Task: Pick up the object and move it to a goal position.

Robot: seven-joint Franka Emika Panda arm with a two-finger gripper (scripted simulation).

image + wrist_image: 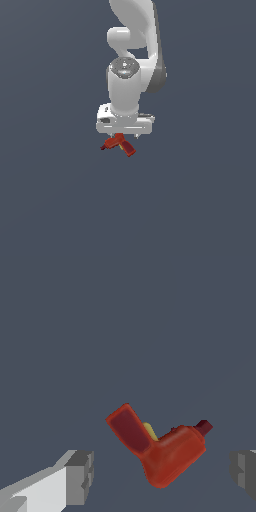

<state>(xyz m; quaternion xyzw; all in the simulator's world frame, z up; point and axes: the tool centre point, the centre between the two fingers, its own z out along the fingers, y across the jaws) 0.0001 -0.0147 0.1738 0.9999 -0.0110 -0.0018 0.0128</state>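
The object [120,144] is a small red drill-shaped item with a dark maroon nose tip and an angled red handle. It lies on the flat grey floor right under my white gripper [125,136]. In the wrist view the object [167,453] lies between my two grey fingertips [80,476], which stand wide apart on either side and do not touch it. A bit of yellow shows where the handle meets the body. My gripper [161,475] is open and holds nothing.
The white arm [131,60] rises above the gripper in the exterior view. The plain dark grey floor [55,200] stretches all around. No goal mark shows in either view.
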